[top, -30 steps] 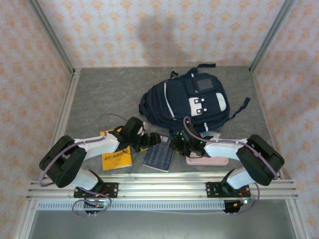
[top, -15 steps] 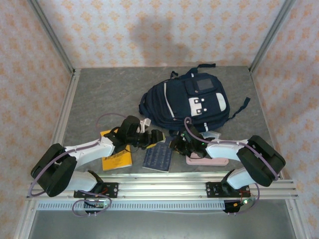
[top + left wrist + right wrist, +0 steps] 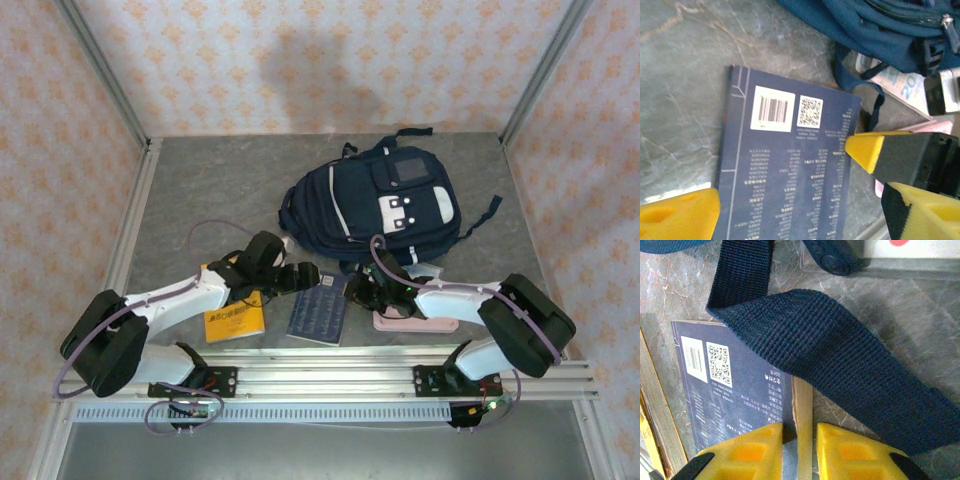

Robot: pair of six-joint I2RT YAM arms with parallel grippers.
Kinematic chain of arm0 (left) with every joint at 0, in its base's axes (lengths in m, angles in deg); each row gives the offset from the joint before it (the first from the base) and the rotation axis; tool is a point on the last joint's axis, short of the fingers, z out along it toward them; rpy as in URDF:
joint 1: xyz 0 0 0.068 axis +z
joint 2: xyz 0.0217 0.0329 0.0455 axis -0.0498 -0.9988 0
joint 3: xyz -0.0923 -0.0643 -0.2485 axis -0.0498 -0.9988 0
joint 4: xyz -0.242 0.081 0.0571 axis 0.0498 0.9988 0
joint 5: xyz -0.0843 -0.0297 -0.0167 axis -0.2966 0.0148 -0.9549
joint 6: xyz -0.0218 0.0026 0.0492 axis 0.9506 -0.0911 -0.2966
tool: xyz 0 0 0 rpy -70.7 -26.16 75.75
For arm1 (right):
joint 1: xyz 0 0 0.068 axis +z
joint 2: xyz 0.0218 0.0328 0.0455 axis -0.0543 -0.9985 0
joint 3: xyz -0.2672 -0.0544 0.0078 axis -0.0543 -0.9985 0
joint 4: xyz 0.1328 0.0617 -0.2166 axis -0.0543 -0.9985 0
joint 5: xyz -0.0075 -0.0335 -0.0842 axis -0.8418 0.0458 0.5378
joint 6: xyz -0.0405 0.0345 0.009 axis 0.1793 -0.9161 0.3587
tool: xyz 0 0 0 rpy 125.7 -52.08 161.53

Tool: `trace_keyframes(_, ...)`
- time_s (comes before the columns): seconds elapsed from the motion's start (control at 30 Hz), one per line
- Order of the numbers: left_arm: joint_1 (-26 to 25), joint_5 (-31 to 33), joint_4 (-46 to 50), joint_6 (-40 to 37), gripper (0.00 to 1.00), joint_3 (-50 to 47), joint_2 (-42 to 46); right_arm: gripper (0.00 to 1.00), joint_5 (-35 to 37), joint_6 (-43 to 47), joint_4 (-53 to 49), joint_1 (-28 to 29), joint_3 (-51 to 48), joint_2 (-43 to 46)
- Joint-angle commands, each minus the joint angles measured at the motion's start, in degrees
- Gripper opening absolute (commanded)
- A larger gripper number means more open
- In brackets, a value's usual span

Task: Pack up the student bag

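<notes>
Since the student bag (image 3: 370, 205) lies just beyond the navy book (image 3: 790, 165), with a strap (image 3: 815, 350) draped over the book's corner, the book's edge, between the right tool's part-open fingers, should be drawn gently from under the strap before the left tool (image 3: 800, 212), released astride the book, is closed for support.

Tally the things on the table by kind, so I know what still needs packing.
Student bag: 1
Books: 2 (navy book, yellow book)
Pink flat item, partly under the right arm: 1
White printed booklet, tucked under the bag's edge: 1
Total: 5
</notes>
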Motion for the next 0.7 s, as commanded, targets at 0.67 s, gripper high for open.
trace_keyframes(0.67,-4.6,-13.0,-13.3,1.8,0.8,1.0,-13.0,0.21,1.2,-0.6,1.2,0.8,0.8,-6.3)
